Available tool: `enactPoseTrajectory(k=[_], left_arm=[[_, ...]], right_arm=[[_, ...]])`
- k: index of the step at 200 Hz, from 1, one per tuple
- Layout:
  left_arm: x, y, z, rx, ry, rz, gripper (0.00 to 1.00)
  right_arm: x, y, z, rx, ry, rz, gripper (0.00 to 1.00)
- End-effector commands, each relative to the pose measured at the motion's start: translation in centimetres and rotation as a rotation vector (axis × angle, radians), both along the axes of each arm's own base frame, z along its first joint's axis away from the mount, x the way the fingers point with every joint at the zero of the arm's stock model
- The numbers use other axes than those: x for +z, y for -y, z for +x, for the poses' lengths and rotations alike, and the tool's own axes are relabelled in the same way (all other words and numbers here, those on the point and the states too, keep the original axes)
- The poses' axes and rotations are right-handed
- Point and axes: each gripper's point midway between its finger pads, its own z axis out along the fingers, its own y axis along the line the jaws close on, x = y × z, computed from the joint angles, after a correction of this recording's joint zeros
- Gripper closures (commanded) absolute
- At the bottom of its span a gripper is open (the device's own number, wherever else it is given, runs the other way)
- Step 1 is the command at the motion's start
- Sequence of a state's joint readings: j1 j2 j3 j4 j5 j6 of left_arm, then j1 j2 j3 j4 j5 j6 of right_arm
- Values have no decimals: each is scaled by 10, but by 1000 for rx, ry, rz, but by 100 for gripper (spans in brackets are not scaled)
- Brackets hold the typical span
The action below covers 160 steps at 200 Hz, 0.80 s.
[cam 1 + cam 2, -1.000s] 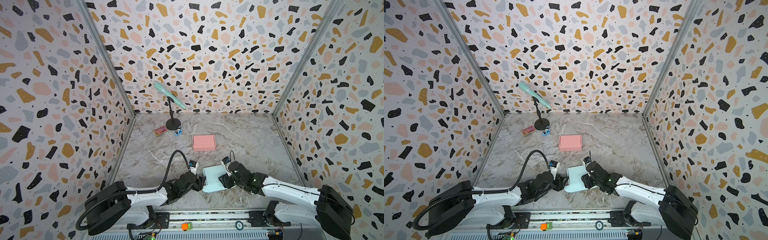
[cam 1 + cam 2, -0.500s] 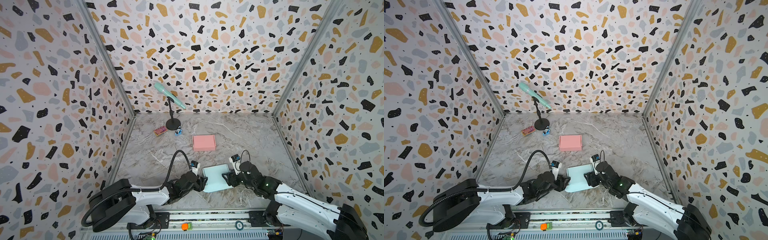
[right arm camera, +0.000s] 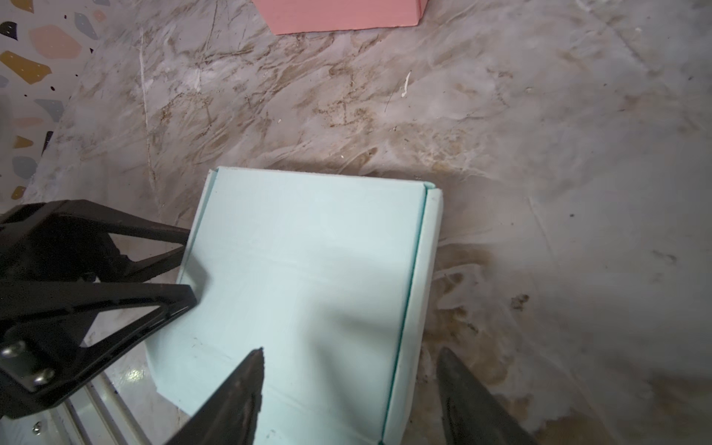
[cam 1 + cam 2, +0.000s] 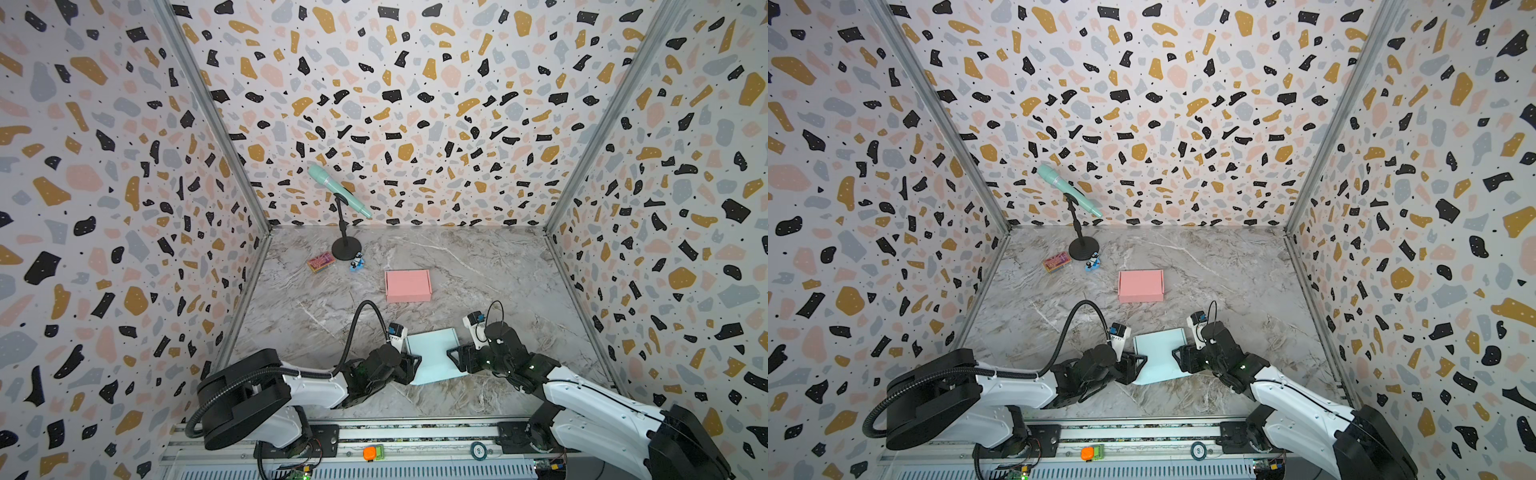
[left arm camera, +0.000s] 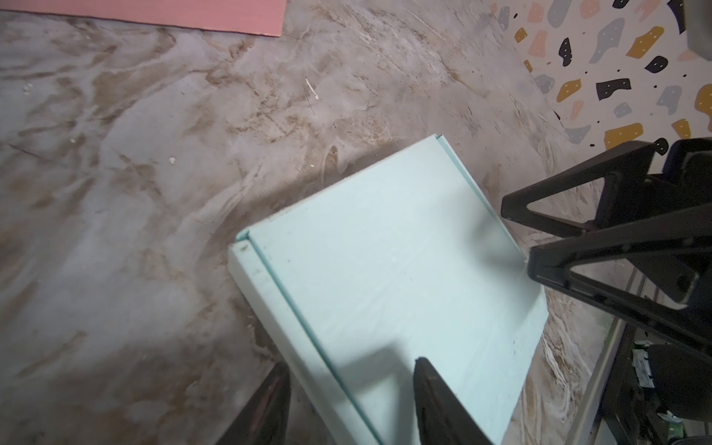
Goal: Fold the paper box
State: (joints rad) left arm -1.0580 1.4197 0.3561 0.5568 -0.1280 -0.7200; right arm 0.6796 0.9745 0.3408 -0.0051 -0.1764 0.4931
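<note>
The paper box (image 4: pixel 434 353) (image 4: pixel 1160 355) is pale mint. It lies closed and flat on the marble floor near the front, with a raised side wall along each end. My left gripper (image 4: pixel 415 365) (image 4: pixel 1140 365) (image 5: pixel 352 366) is open and straddles the box's left wall, one finger over the lid and one outside it. At the opposite end my right gripper (image 4: pixel 453 355) (image 4: pixel 1177 355) (image 3: pixel 350 354) is open astride the right wall (image 3: pixel 422 289). Each wrist view also shows the opposite gripper: the right gripper (image 5: pixel 520 235) and the left gripper (image 3: pixel 191 266).
A closed pink box (image 4: pixel 407 284) (image 4: pixel 1140 284) lies further back. A mint microphone (image 4: pixel 338 193) on a black stand, a small patterned card (image 4: pixel 321 262) and a small blue toy (image 4: pixel 356 264) sit at the back left. Terrazzo walls enclose three sides, and a metal rail (image 4: pixel 374 440) runs along the front.
My right gripper has drawn back rightwards from over the lid to the box's right end and opened a little. The left gripper's jaws have narrowed slightly at the left end.
</note>
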Motion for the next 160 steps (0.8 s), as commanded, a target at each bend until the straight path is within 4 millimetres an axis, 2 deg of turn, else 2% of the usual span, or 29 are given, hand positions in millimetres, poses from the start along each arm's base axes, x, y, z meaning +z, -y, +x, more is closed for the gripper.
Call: enactPoseTrajectory(k=[1,37,81,136,160], left_arm=[[18,14,4,-8,30,-62,51],[18,12,6,-1,37,-52,54],[18,5,9,16,50,-38,55],[19,-24,21,80,47,-4,57],[25,-38,25,113,65,5,57]], right_arm=[[0,-7,2,21,1,23,29],[-3,-15,1,53,-18,35,30],[5,-28,-3,91,-13,65,32],[12,-57,-11,156,-9,107,32],[11,-60,-11,160,-9,122,33]])
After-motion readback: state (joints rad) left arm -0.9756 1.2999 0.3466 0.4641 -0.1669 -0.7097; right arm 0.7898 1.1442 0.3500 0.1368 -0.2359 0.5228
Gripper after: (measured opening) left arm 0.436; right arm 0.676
